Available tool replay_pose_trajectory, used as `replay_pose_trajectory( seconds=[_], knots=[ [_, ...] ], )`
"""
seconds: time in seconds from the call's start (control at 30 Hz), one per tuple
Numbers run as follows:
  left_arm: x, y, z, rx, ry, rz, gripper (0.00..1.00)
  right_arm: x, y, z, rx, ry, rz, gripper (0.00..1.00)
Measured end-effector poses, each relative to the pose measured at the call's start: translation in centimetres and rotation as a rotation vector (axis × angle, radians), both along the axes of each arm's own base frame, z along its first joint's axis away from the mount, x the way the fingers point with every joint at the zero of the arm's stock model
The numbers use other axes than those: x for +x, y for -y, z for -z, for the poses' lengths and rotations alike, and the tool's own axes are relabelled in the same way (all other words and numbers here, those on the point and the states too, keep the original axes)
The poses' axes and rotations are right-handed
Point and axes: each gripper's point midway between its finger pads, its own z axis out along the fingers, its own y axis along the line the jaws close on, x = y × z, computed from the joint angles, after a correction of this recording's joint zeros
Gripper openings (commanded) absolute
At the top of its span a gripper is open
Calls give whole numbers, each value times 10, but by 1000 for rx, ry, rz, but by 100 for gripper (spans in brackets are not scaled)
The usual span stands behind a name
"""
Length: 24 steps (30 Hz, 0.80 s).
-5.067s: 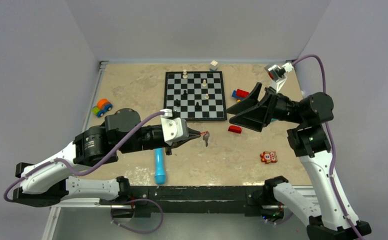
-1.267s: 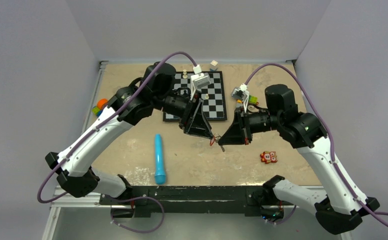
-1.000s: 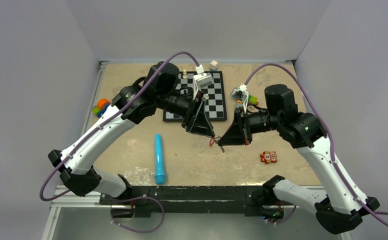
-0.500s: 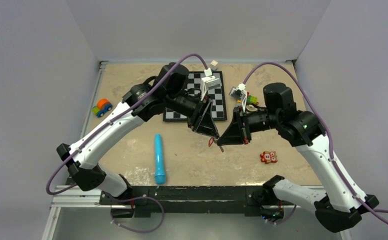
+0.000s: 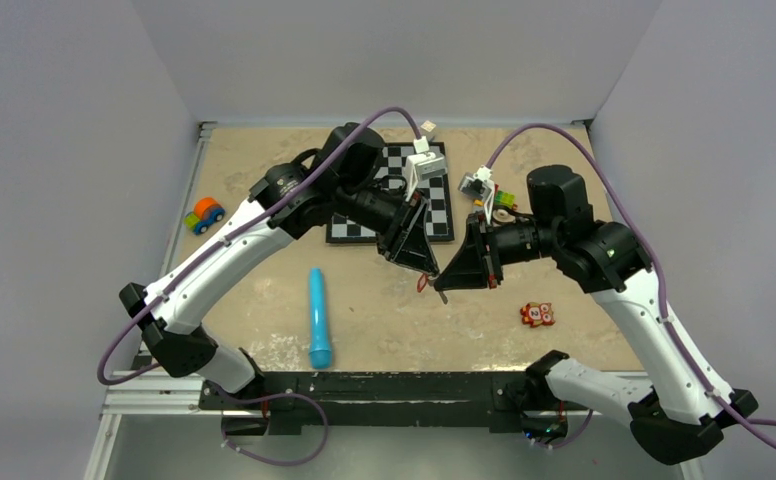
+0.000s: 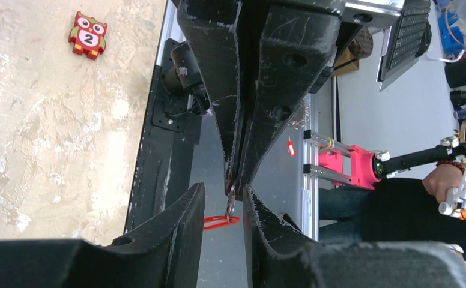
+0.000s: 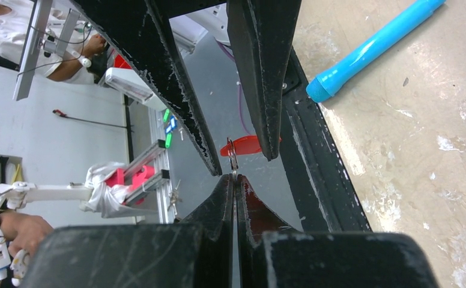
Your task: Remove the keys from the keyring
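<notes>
While both arms meet in mid-air over the worktop (image 5: 264, 170), the task is unfinished: the right claw (image 7: 235, 179) is pinched fully closed on a thin sliver of metal, apparently the key (image 7: 233, 161), which is joined to the red key tag (image 7: 242, 146). The left claw (image 6: 223, 195) is partly open, its fingers either side of the tag without visibly touching it, so gripping the tag and pulling the key free are left to do. A blue tube (image 5: 319, 318), an owl toy (image 5: 536, 315), a chessboard (image 5: 442, 210) and a toy car (image 5: 204, 214) lie well apart below, blocking nothing.
</notes>
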Motion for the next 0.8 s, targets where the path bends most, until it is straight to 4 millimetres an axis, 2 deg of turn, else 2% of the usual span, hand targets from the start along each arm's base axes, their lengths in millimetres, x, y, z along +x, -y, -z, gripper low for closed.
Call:
replay_pose_trajectory(
  seconds=[0.33,0.8],
  knots=[
    [-1,-4,6,28,-1,-3,31,0,0,1,-3,2,-2,0],
    [0,-3,2,18,7,-3,28,0,0,1,-3,5,-2,0]
  ],
)
